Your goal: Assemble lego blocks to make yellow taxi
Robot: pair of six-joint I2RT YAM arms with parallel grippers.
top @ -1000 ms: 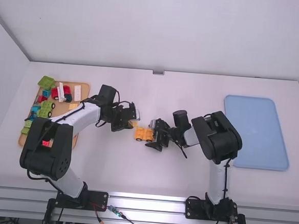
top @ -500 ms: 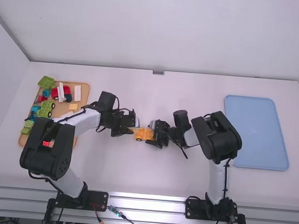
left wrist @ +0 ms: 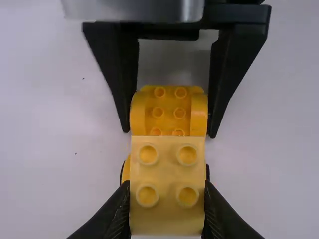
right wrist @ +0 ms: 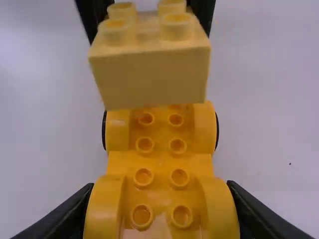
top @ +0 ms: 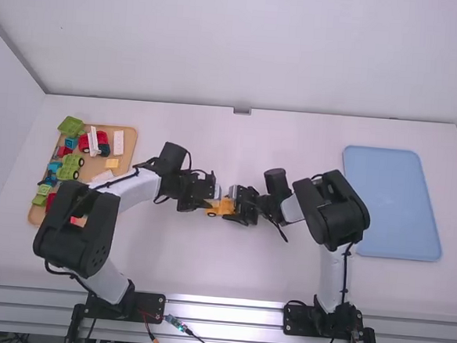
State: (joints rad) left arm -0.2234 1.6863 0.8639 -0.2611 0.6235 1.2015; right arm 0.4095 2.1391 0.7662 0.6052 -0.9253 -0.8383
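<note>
ok so left tool (top: 208, 205) has one pale yellow four-stud block (left wrist: 167, 209) pinched, right tool (top: 237, 207) is clamping one orange car base (right wrist: 160, 162)

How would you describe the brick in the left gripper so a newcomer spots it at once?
Near the middle of the white table, find the orange-yellow wheeled base held by the right gripper. Over the base's other end is the brick, between the fingers of the left gripper. Unlike the longer base, it is a paler, plain block with four studs and no wheels.
</note>
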